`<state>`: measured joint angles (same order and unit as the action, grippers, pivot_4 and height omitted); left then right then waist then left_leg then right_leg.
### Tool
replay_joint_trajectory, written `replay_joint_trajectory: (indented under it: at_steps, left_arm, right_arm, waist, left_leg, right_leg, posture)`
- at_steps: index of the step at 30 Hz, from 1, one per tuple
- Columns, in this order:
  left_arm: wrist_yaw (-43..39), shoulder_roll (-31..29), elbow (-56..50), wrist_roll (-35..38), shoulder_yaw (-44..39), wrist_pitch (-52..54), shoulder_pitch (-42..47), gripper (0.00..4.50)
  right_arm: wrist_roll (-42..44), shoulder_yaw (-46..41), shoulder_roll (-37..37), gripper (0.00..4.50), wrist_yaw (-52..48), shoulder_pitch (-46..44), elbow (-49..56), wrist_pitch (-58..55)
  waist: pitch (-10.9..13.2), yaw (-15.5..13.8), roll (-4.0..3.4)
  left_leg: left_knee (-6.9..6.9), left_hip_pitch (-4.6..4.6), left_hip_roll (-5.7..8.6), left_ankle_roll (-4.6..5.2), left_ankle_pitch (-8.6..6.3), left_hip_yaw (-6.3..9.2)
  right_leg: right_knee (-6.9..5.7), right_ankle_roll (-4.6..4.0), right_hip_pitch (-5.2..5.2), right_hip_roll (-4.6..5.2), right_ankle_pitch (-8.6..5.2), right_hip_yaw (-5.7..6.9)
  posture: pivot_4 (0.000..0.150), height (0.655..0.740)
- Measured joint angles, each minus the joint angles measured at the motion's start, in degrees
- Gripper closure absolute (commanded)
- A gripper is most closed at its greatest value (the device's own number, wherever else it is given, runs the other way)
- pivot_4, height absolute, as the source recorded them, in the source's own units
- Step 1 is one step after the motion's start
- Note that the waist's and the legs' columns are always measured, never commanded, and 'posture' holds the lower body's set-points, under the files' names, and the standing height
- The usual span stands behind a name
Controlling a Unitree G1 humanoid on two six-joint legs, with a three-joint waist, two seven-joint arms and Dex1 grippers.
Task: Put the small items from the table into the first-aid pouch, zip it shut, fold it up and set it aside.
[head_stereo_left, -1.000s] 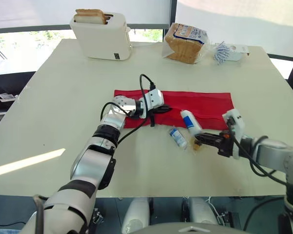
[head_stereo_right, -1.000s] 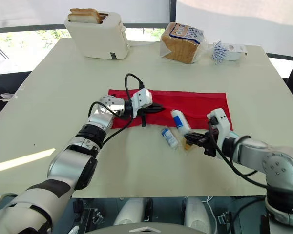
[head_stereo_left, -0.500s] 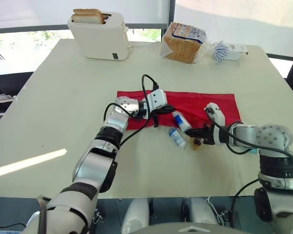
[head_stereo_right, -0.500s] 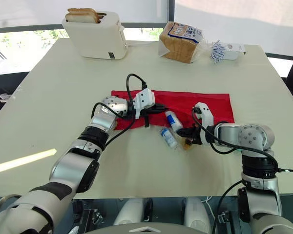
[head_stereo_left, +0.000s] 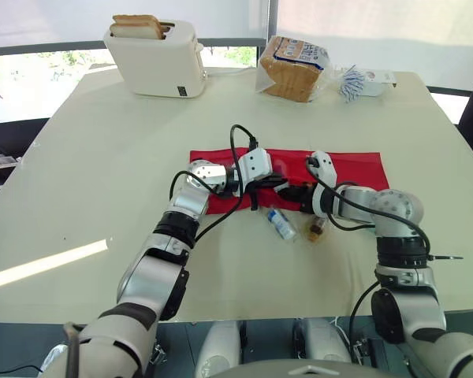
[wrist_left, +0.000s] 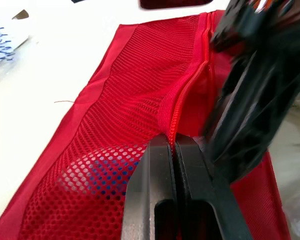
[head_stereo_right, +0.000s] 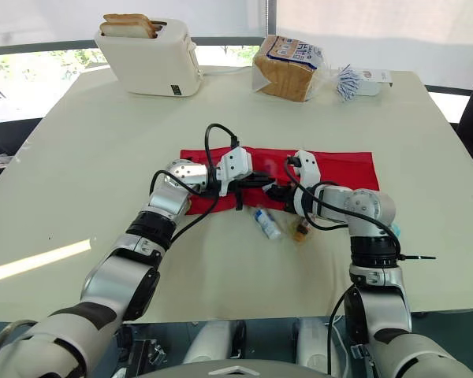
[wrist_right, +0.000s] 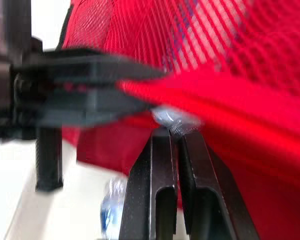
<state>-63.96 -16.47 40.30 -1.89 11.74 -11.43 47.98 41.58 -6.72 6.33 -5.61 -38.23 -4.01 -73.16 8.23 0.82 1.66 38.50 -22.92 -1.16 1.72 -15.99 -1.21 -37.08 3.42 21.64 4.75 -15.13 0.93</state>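
Nearest the table's (head_stereo_left: 102,157) front edge lie a small blue-and-white bottle (head_stereo_left: 281,224) and a brown vial (head_stereo_left: 315,230), just beside the red first-aid pouch (head_stereo_left: 351,167) spread mid-table. Left gripper (wrist_left: 172,142) is clenched on the pouch's zipper edge. Right gripper (wrist_right: 176,135), fingers pressed together, meets it there, a pale item (wrist_right: 171,120) at its tips. Toaster (head_stereo_left: 159,57) and bread bag (head_stereo_left: 292,67) sit along the far edge.

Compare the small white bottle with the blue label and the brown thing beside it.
The white, blue-labelled bottle is longer and pale; the small brown item is stubbier and dark. The bottle lies to the brown item's left. Both rest on the table, outside the red mesh pouch.
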Motion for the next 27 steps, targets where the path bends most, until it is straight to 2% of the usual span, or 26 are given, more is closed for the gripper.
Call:
replay_joint_trajectory:
  at_steps: [6,12,15,16,18,27]
  left_arm:
    - [0.15,-0.01,-0.2,0.0,-0.04,0.35,0.01,4.5]
    - [0.27,0.07,-0.22,0.09,-0.08,0.31,0.04,4.5]
    - [0.32,0.07,-0.22,0.21,-0.21,0.25,0.04,4.5]
    - [0.54,0.06,-0.21,0.47,-0.51,0.2,0.1,4.5]
    - [0.7,-0.02,0.02,0.74,-0.6,0.17,0.46,4.5]
    - [2.38,0.37,3.34,-0.12,0.02,0.09,0.74,4.5]
  right_arm:
    - [-6.66,5.82,0.98,4.36,-4.21,-0.88,-3.16,7.03]
    - [-10.04,6.38,0.78,4.36,-7.19,-1.57,-5.6,10.46]
    - [-10.84,6.83,1.36,3.61,-8.12,-1.53,-5.53,10.64]
    - [-10.89,6.88,1.8,3.08,-8.76,-1.16,-4.77,10.55]
    - [-10.86,6.87,2.33,2.63,-9.14,-0.34,-2.85,9.78]
    - [-6.94,6.85,8.9,2.63,-15.87,7.94,12.49,5.97]
  waist:
    - [0.0,0.13,-0.01]
    - [0.01,0.11,-0.01]
    - [0.01,0.08,-0.01]
    - [0.01,0.05,-0.01]
    - [0.0,0.06,-0.01]
    - [0.01,-0.04,-0.01]
  left_leg:
    - [-0.01,0.01,0.0,0.0,0.0,-0.01]
    - [-0.01,0.01,0.0,0.0,0.0,0.0]
    - [-0.01,0.01,0.0,0.0,0.0,0.0]
    - [-0.01,0.01,0.0,0.0,0.0,0.0]
    - [-0.01,0.01,0.0,0.0,0.0,-0.01]
    - [-0.03,0.01,0.0,0.19,-0.11,0.01]
  right_leg:
    - [0.04,0.0,0.01,-0.01,0.0,-0.01]
    - [0.03,0.0,0.01,-0.01,0.0,-0.01]
    - [0.04,0.0,0.01,0.0,0.0,-0.01]
    - [0.04,0.0,0.0,0.0,0.0,-0.01]
    - [0.04,0.0,0.0,0.0,0.0,-0.01]
    - [0.15,0.0,0.0,0.0,0.0,-0.01]
  posture:
    - [0.15,0.74]
    - [0.15,0.74]
    - [0.15,0.74]
    - [0.15,0.74]
    - [0.15,0.74]
    - [0.15,0.74]
